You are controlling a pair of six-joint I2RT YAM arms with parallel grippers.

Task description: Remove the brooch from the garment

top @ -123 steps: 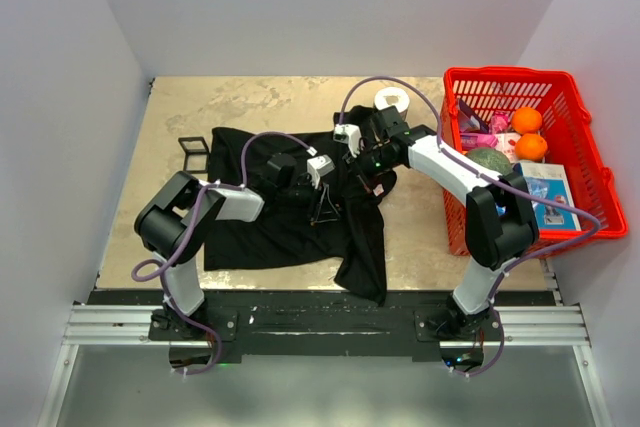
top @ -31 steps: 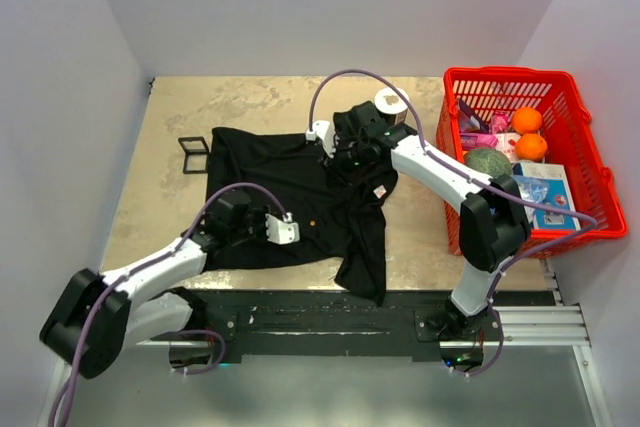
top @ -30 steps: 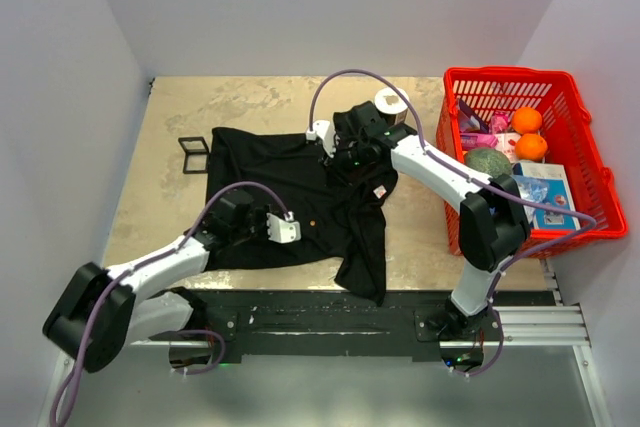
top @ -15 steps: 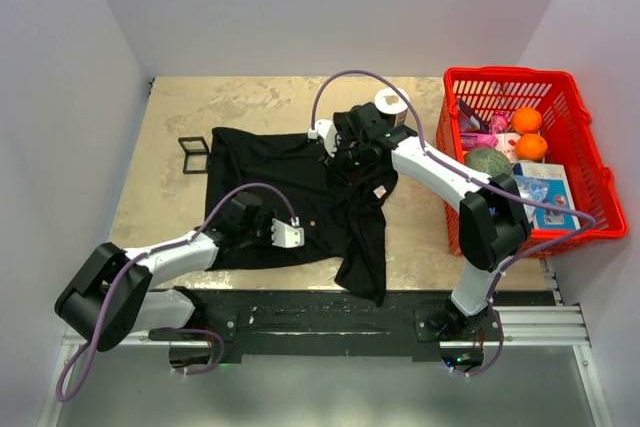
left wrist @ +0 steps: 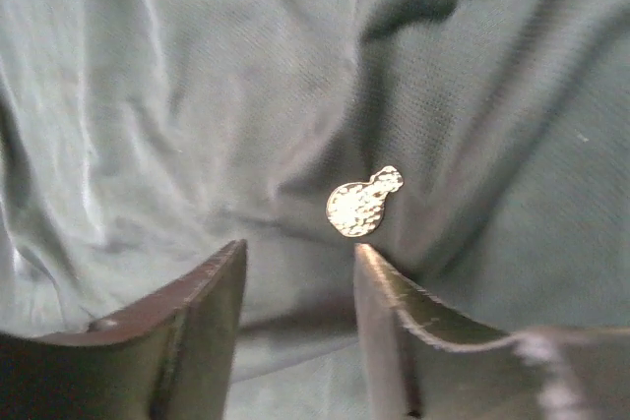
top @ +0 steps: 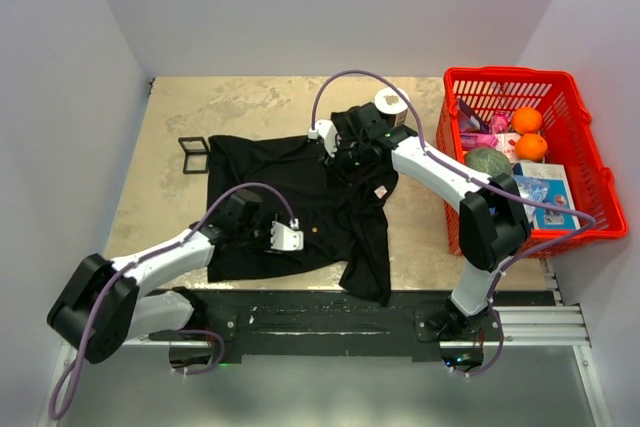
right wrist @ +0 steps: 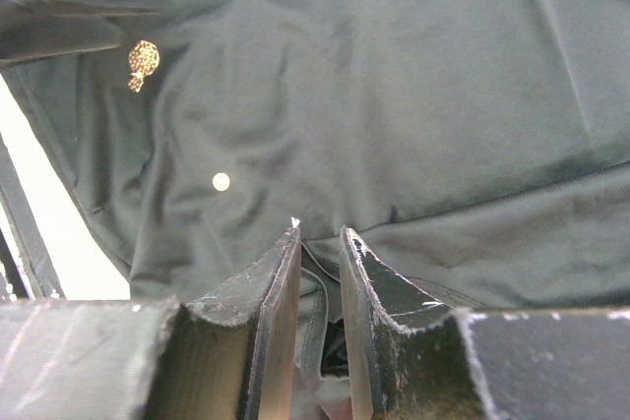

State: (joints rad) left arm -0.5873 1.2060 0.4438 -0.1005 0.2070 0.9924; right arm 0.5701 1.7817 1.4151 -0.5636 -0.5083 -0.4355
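The brooch (left wrist: 362, 206) is pinned to the black garment (top: 270, 162), in a soft crease just beyond the tips of the left gripper (left wrist: 298, 248). In the wrist view it lines up with the right-hand finger rather than with the gap. That pincer stands apart at a middling width, with nothing between its fingers.

The main risk is that closing from here catches only cloth. The pin lies ahead of the fingers and off their centre line, so a pinch without advancing would gather a fold and drag the shirt. A pull could also lift the whole shirt instead of freeing the pin if the other hold slips. The right gripper (right wrist: 320, 233) is nearly closed on a fold of the garment's upper part; how firm that grip is cannot be judged from its camera. A small pale round spot (right wrist: 221, 181) on the cloth could be mistaken for the target.

The left arm stretches low from its base toward the shirt's lower middle, wrist tilted down at the cloth. The right arm reaches forward and leftward, wrist bent down over the shirt.
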